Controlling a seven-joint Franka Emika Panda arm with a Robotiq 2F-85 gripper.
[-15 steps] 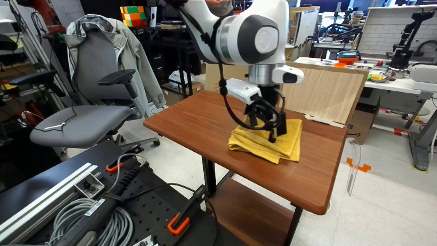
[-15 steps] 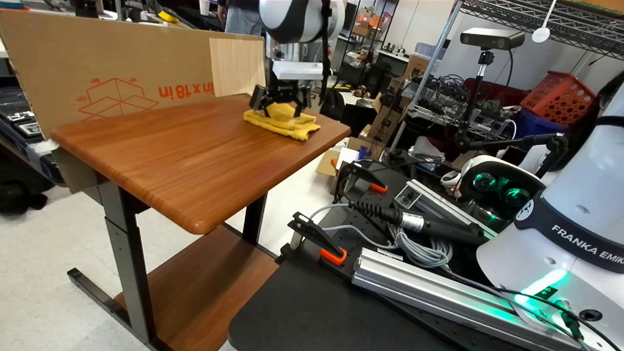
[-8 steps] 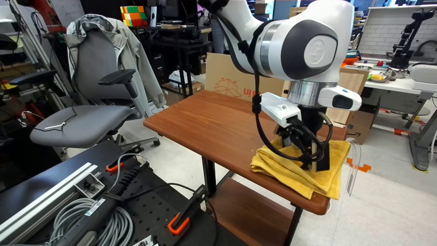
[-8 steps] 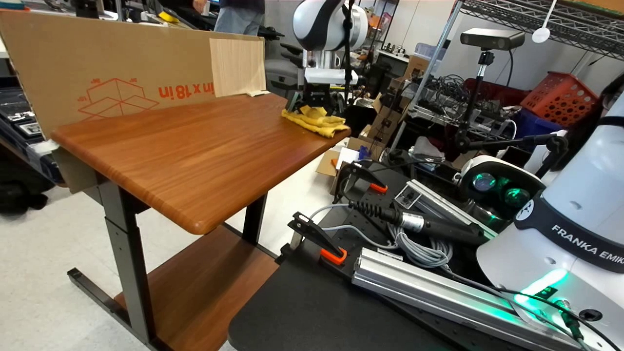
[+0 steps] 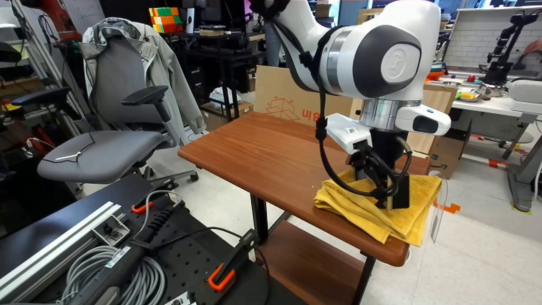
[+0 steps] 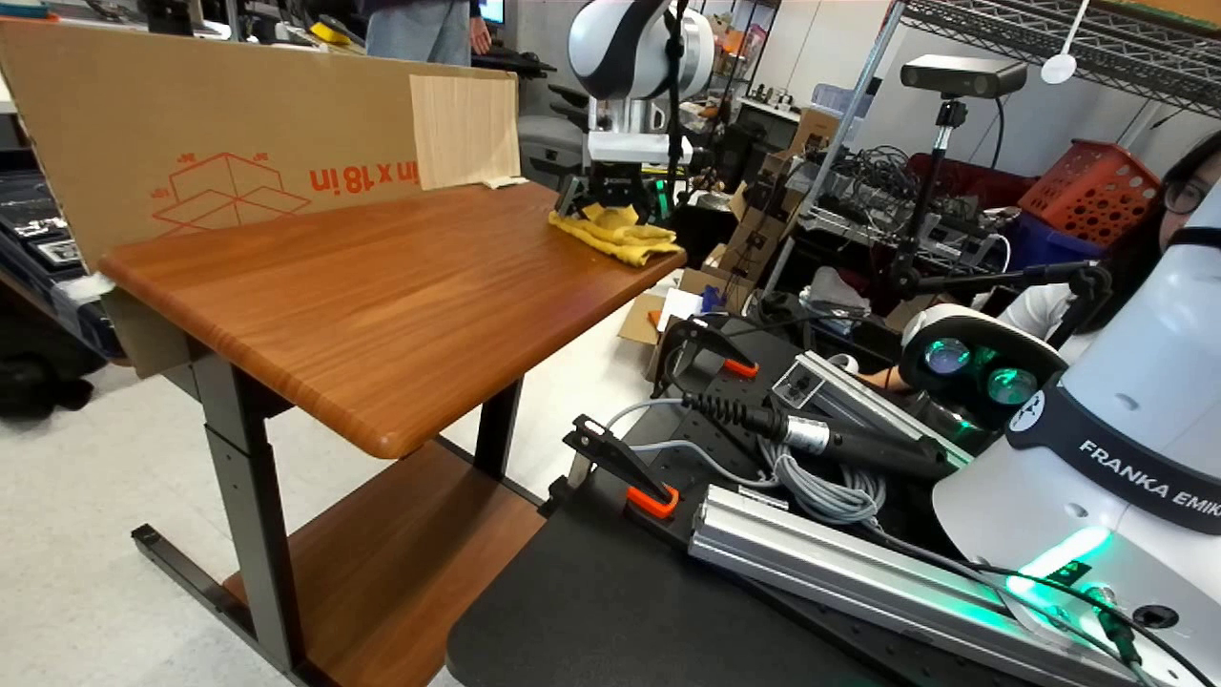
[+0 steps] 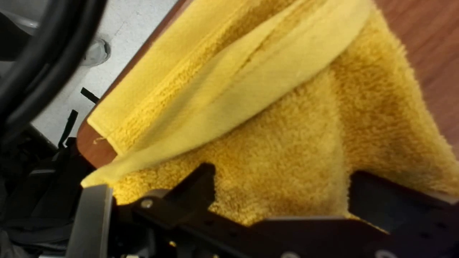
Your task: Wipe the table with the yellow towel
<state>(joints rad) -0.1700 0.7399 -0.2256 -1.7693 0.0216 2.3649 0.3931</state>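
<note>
The yellow towel (image 5: 417,207) lies folded and rumpled on one corner of the reddish-brown table (image 5: 262,148), in both exterior views. Part of it hangs past the table edge. In an exterior view the towel (image 6: 630,250) sits at the far right end of the table (image 6: 362,286). My gripper (image 5: 377,192) points down onto the towel, its fingers touching the cloth. In the wrist view the fingertips of the gripper (image 7: 282,172) are wide apart, with towel (image 7: 283,139) filling the gap between them. The cloth under the fingertips is partly hidden.
A cardboard sheet (image 6: 238,124) and a pale plywood board (image 6: 465,132) stand along the table's back edge. A black bench (image 5: 190,250) with clamps and coiled cable is nearby. A grey office chair (image 5: 101,148) stands beyond the table. A person (image 6: 1183,200) is at the right.
My gripper and the towel moved together across the table to its corner, rightward in both exterior views. Over the last half second they shifted only slightly.
</note>
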